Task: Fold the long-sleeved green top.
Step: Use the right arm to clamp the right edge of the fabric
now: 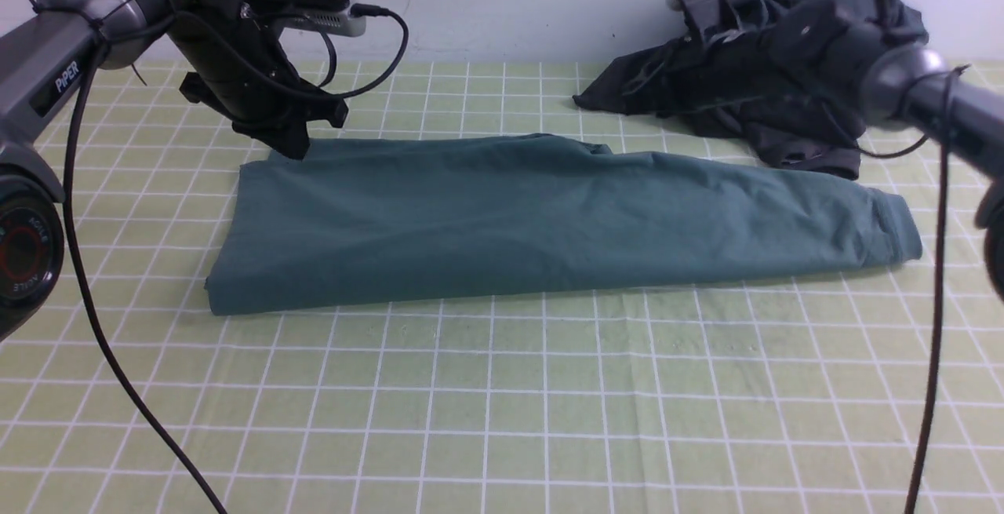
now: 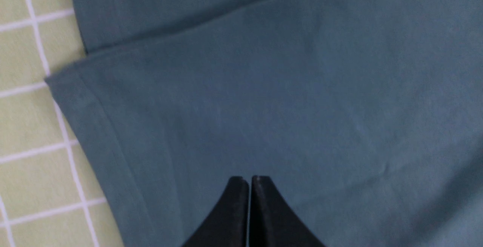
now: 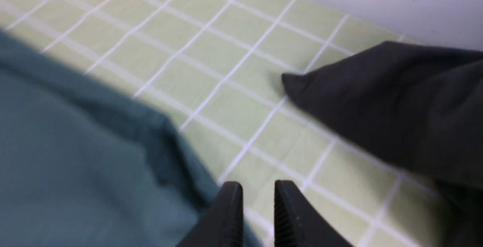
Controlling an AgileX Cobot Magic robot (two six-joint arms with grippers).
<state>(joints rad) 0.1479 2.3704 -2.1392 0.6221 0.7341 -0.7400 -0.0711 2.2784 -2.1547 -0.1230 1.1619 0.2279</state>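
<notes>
The green top [image 1: 549, 224] lies across the middle of the frame as a long folded strip. The left gripper [image 2: 249, 181], at the upper left, has its jaws pressed together and empty. The right gripper [image 3: 257, 190] has its jaws slightly apart and empty, near the dark garment [image 3: 396, 107]. The next move is probably to grasp one end of the strip for a crosswise fold.

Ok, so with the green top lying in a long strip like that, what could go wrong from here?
1. The dark garment lies close by the right end of the green top, so the right pincer, slightly open near both, may catch the wrong cloth.
2. The left pincer is shut above the left end, where two hemmed layers sit offset; a shallow pinch might lift only one layer and undo the fold.
</notes>
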